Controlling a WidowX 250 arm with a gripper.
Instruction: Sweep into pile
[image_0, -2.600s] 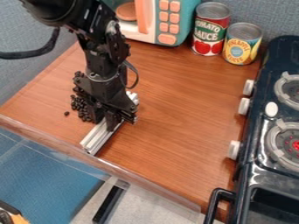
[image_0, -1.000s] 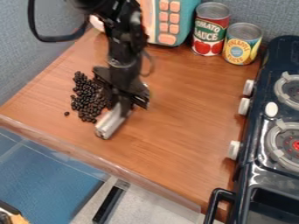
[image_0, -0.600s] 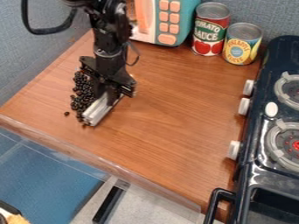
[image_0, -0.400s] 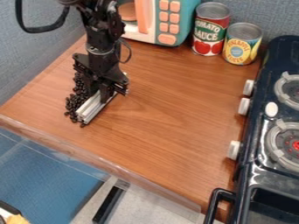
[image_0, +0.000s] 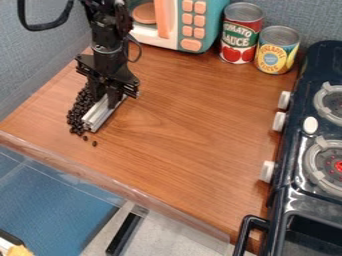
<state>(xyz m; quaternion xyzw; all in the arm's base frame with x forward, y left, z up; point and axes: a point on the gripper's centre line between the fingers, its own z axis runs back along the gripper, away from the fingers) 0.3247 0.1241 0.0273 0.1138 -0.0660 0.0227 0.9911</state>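
Clasping the silvery bar against the dark beans at the frame's left, the gripper presumably uses its long side as a broad sweeping edge.

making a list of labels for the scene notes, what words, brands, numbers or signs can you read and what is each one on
"TOMATO SAUCE": on the red and green can
"PINEAPPLE": on the shorter yellow and blue can; the word below it is too small to read surely
No brand or number that I can read.
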